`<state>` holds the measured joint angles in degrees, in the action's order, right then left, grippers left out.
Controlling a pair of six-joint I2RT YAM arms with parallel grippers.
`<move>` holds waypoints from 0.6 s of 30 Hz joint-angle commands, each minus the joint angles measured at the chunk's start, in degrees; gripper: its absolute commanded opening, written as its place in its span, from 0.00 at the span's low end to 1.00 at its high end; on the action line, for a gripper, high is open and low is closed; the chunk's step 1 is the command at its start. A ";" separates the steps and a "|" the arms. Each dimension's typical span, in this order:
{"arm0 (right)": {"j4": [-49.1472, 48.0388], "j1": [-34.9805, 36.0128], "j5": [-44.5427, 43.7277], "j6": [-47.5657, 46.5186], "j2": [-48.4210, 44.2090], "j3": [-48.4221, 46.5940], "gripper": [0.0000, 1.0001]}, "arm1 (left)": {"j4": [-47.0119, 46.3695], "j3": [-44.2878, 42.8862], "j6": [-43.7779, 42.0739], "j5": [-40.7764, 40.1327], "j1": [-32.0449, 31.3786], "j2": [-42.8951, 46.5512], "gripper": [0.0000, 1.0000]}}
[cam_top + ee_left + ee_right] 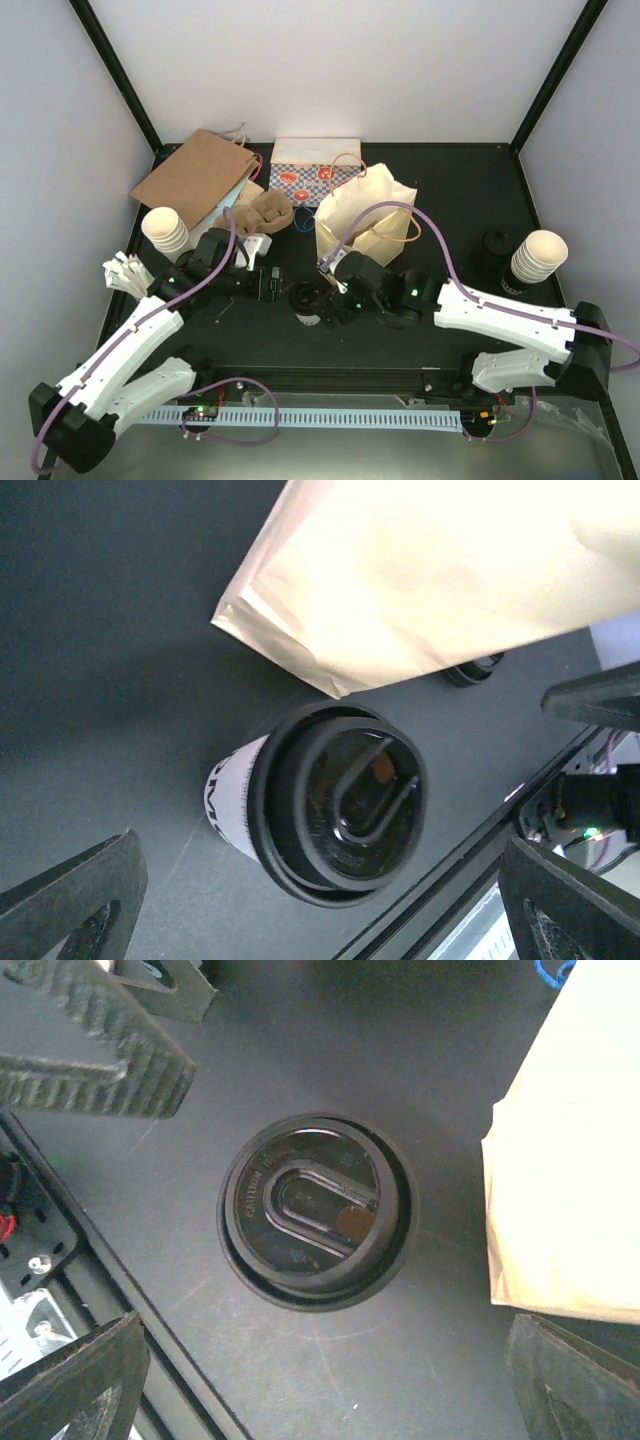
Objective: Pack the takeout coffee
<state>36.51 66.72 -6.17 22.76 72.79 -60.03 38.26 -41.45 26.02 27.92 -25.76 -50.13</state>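
Left pincer and right pincer both released, jaws wide, grasping nothing. Straight below the right pincer, upright on the tabletop, lid up: takeout coffee. Left pincer off to its side. Just beyond, cream paper bag.

walls: plain white | corner posts: black | table: matte black | light: even, soft

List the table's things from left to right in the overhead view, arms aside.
Left stack of cream cups → cardboard cup carrier → takeout coffee → cream paper bag → right stack of cream cups.
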 commanded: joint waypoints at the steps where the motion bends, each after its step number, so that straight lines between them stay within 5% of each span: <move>1: -6.93 -0.13 2.68 5.23 -5.49 3.95 1.00 | 6.54 -5.10 -1.48 -13.40 -8.53 1.12 0.99; 8: -7.91 -1.38 4.21 7.72 -8.14 7.48 1.00 | 9.22 -8.35 -2.31 -25.59 -20.70 -0.34 0.99; 18: -14.62 -7.67 15.41 14.64 -8.70 14.27 0.90 | 11.42 -11.34 -1.77 -31.46 -30.57 -4.49 0.99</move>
<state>26.33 60.97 4.75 33.34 65.34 -47.99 47.62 -50.09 24.51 0.71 -54.06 -53.58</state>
